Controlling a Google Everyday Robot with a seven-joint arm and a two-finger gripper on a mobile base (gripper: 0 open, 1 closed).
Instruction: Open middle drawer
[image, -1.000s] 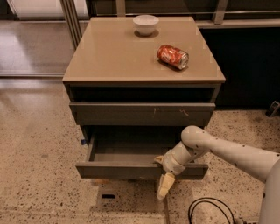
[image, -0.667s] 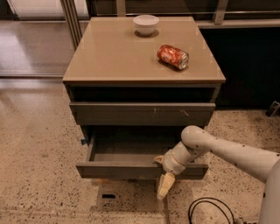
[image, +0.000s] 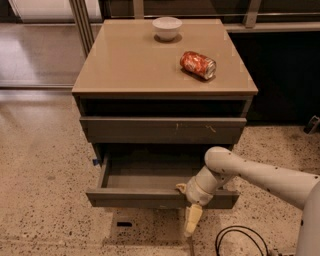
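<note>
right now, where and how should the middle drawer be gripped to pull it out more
Grip the front panel's top lip on the middle drawer, coming from the front and slightly above. The panel is flat and handleless, so its face offers nothing to pinch, but the drawer stands pulled out, leaving that lip exposed. The gripper sits at the panel's right part.

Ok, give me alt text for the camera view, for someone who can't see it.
The middle drawer of a low cabinet stands pulled open, with the gripper at its front panel, right of centre. A bowl and a red can sit on top.
</note>
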